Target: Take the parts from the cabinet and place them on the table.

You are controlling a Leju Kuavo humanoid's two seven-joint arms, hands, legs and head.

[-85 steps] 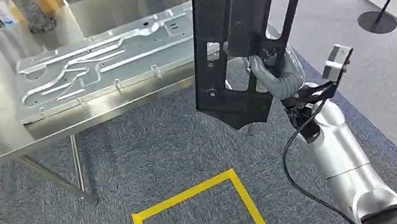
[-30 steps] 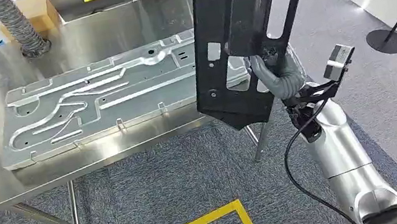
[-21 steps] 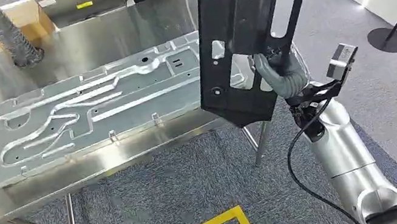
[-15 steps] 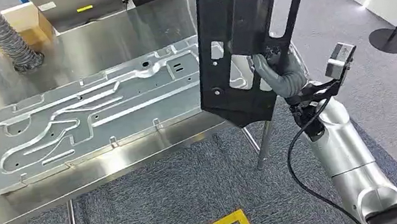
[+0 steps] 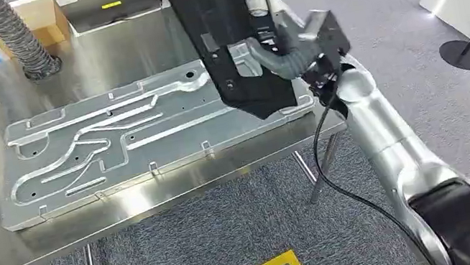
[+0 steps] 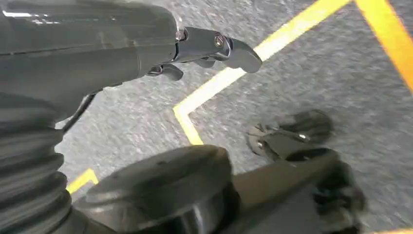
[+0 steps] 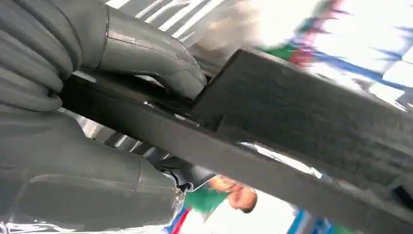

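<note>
– What is the right robot hand [image 5: 269, 53] doing?
– It is gripping the black perforated panel [image 5: 221, 29] in the upper middle of the head view, thumb on one face, fingers on the other; the right wrist view shows the thumb [image 7: 151, 56] pressing on the panel's dark edge [image 7: 292, 146].
– Where is the panel sitting?
– It is standing nearly upright, tilted, its lower corner hanging just over the right end of the stamped metal plate [image 5: 110, 143]. Whether they are touching, I cannot tell.
– And the plate?
– It is lying flat on the steel table [image 5: 155, 190], running across the left and centre of the frame.
– The left robot hand [image 6: 214, 46]?
– It is hanging over grey carpet with yellow floor tape [image 6: 224, 83], fingers loosely extended, grasping nothing.
– Anything else?
– A ribbed hose [image 5: 18, 36] and a cardboard box [image 5: 47, 16] are showing at the upper left.
</note>
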